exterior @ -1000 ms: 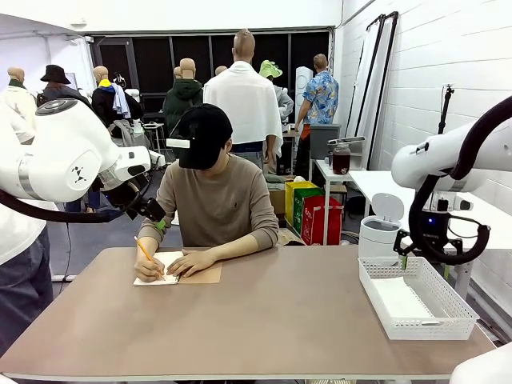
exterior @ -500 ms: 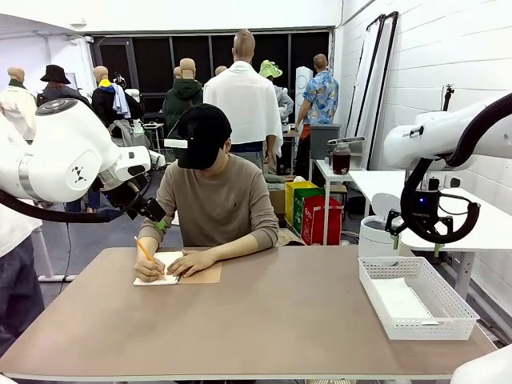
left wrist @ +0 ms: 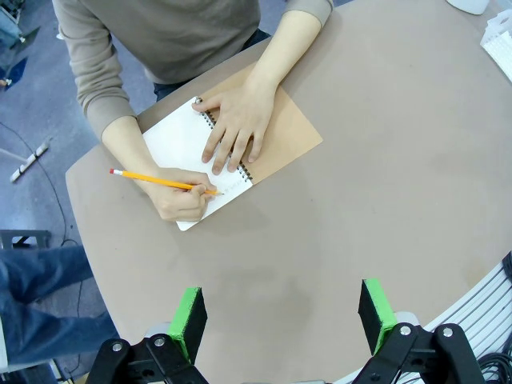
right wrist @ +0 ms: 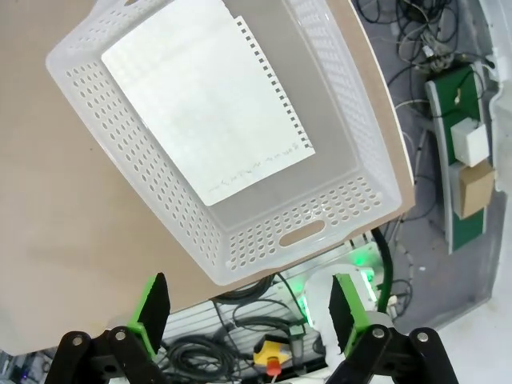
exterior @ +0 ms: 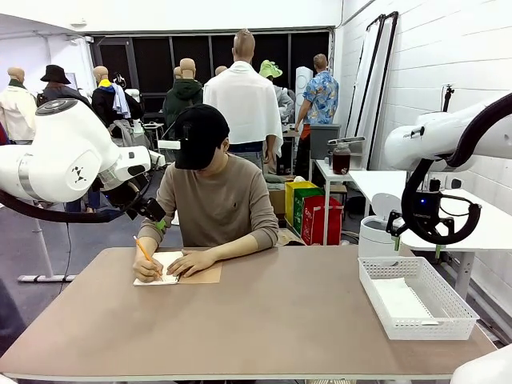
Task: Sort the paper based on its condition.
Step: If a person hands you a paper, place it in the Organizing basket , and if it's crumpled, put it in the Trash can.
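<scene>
overhead, perforated paper (right wrist: pixel 208 112) flat in basket (right wrist: pixel 272 234)

A person (exterior: pixel 214 204) in a beige sweater and black cap sits centre left, behind a brown table (exterior: pixel 264 320). A spiral notebook (exterior: pixel 204 274) with a brown cover lies open before them, with a yellow pencil (left wrist: pixel 140 176) angled over its page. A white mesh basket (exterior: pixel 420 326) sits at lower right.
</scene>
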Robot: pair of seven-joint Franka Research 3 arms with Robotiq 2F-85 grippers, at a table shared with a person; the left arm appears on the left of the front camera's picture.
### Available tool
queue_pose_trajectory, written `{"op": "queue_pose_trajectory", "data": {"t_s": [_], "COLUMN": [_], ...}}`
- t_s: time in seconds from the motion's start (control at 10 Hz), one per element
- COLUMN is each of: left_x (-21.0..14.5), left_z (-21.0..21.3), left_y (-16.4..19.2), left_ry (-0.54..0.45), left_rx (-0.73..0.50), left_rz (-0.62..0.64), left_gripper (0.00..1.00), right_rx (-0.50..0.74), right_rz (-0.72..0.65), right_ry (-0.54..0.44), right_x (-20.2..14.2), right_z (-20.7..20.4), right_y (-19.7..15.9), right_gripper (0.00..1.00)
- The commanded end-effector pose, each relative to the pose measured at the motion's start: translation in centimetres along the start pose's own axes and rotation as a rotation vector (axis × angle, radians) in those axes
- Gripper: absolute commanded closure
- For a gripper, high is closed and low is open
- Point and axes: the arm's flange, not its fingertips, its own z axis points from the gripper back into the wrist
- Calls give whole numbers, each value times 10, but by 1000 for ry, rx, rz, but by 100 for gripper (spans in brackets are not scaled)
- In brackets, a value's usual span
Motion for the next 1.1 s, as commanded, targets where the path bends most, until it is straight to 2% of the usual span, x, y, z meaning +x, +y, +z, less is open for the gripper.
{"op": "queue_pose_trajectory", "data": {"t_s": [0.0,0.2,0.5,0.8,1.0], "left_x": [-1,-1,-1,-1,-1], "left_z": [0,0,0,0,0], "left_y": [1,1,1,1,1], "left_ry": [0,0,0,0,0], "left_rx": [2,2,2,2,2], "left_rz": [-3,-3,-3,-3,-3], "left_gripper": [0,0,0,0,0], "right_rx": [-2,0,11,83,190], "right_rz": [-1,0,205,416,616], "right_ry": [2,0,-201,-301,-303], "right_x": [0,0,-48,-97,-124], "right_z": [-1,0,34,49,50], "right_y": [0,0,43,70,78], "right_gripper": [0,0,0,0,0]}}
